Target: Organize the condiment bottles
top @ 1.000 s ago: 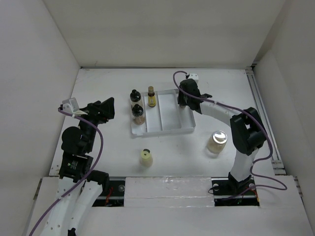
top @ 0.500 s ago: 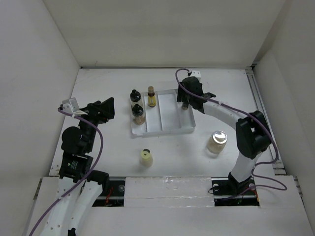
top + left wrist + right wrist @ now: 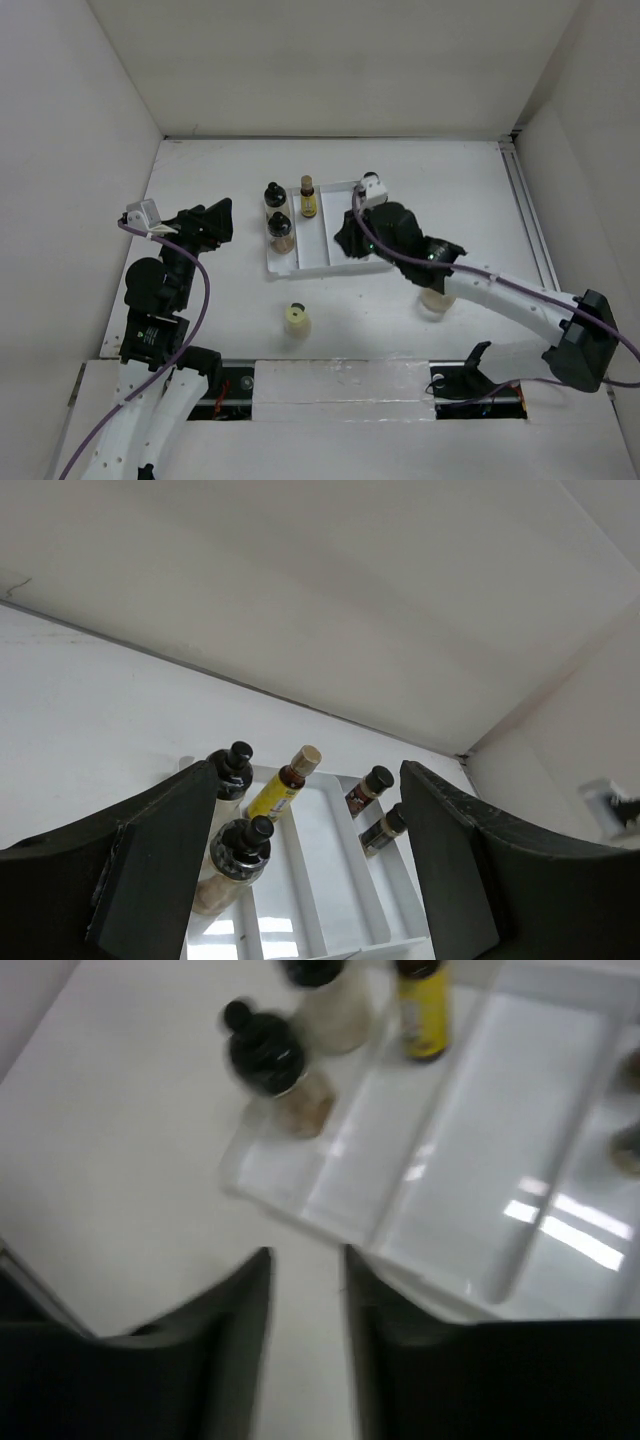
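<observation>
Top external: right arm (image 3: 500,291) half-hides jar (image 3: 432,300)

Saw a white divided tray (image 3: 312,250) lying a little behind the middle of the white desk (image 3: 220,310), with long compartments running from the near edge toward the far edge. Noted plain white walls (image 3: 330,70) rising at the far, left and right edges. Spotted a metal rail (image 3: 528,230) along the right edge.

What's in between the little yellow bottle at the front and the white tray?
Nothing. The top view shows only bare table between the cream-yellow bottle and the near edge of the white tray.
</observation>
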`<act>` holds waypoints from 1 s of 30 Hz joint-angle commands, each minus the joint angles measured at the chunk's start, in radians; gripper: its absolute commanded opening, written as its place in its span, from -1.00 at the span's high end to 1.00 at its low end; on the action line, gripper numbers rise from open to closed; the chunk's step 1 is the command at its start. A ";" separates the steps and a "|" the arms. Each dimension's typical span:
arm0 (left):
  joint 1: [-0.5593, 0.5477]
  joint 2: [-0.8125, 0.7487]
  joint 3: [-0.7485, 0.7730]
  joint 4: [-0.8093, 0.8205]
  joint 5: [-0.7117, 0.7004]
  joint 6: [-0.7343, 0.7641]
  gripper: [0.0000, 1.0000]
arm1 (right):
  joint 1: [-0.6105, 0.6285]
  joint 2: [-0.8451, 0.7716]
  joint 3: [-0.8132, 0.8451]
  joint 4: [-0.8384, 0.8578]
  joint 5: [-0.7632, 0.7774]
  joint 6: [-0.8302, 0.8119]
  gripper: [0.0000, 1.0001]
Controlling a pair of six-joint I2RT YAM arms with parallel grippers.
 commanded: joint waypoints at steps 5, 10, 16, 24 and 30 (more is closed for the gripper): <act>-0.005 -0.006 -0.002 0.041 0.014 -0.004 -0.38 | 0.284 -0.016 -0.080 0.044 -0.178 -0.018 -0.68; -0.005 -0.006 -0.002 0.041 0.005 -0.004 -0.38 | 0.364 0.158 -0.008 0.034 -0.146 0.000 -0.80; -0.005 -0.006 -0.002 0.041 0.005 -0.004 -0.38 | 0.418 0.275 0.078 0.013 -0.077 0.013 -0.74; -0.005 -0.006 -0.002 0.041 0.014 -0.004 -0.38 | 0.418 0.344 0.098 0.002 0.033 0.043 0.06; -0.005 -0.006 -0.002 0.041 0.024 -0.004 -0.38 | 0.418 0.142 0.107 -0.077 0.262 0.024 0.13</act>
